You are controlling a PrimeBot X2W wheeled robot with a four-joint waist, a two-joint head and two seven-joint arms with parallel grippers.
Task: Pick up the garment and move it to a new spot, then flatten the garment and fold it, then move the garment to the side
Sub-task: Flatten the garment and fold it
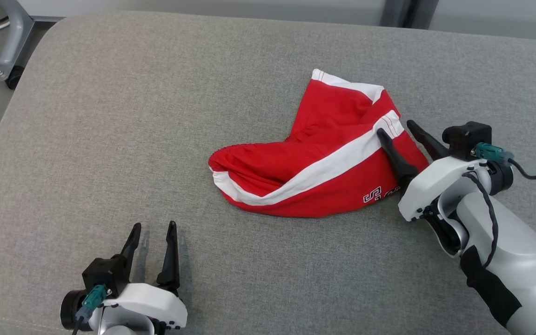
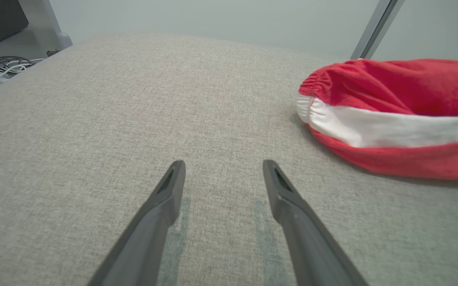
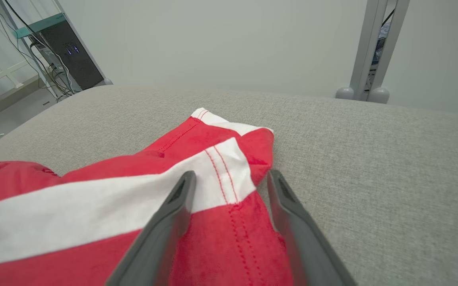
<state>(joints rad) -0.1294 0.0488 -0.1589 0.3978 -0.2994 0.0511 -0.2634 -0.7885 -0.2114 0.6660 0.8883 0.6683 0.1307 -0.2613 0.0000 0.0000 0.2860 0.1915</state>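
Left gripper sits closest, low at seven o'clock in the head view. Its jaws are parted fully over bare bench, well apart from the action.

Now the star: the garment, red shorts with a white stripe, lies crumpled just right of centre. Its gathered waistband points toward nine o'clock.

And look at the right gripper, reaching in from four o'clock! Its jaws are spread and empty, straddling the hem corner. In the right wrist view one finger lies on the stripe and the other sits just beside the cloth edge, over the grey padding. Nothing is pinched yet, so by my read this is the pick-up, very early in the task.

How to play it well? Drive the jaws a touch deeper, so every layer of that folded hem sits between them and not just the top one. Then close firmly before any lift. Raise it high enough that the trailing waistband clears the bench rather than dragging and bunching. The risk is a shallow bite: loose cloth like this could slide out, or one layer could peel away. The idle left arm looks well placed to take the waistband end when flattening comes.
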